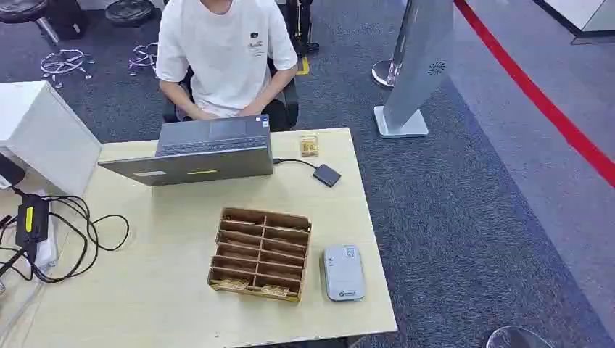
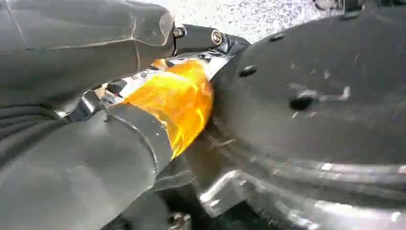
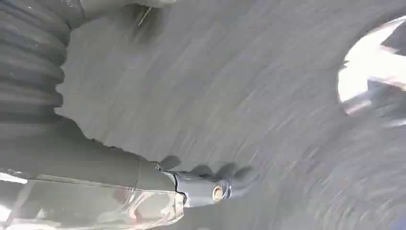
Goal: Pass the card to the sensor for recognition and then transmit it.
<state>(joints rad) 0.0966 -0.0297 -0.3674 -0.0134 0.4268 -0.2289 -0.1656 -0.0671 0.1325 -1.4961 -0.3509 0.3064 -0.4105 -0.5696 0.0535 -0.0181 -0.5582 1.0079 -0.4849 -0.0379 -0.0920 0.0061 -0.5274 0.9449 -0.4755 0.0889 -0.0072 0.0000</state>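
A wooden slotted card rack (image 1: 261,252) stands on the pale table (image 1: 145,304), with light cards (image 1: 274,291) lying in its nearest row. Right of the rack lies the grey flat sensor (image 1: 343,272) with a small label on its near end. My left hand (image 2: 95,143) hangs close against dark body parts; an orange glow sits between its thumb and its fingers (image 2: 143,28), and I cannot tell whether anything is held. My right hand (image 3: 119,177) hangs over grey carpet, its thumb stretched out and nothing in it.
A person in a white shirt (image 1: 225,51) sits behind an open laptop (image 1: 196,154) at the table's far side. A small black box (image 1: 327,175) on a cable and a small card holder (image 1: 310,145) lie beside it. Cables (image 1: 72,232) sprawl at the left. A grey stand (image 1: 417,72) rises beyond.
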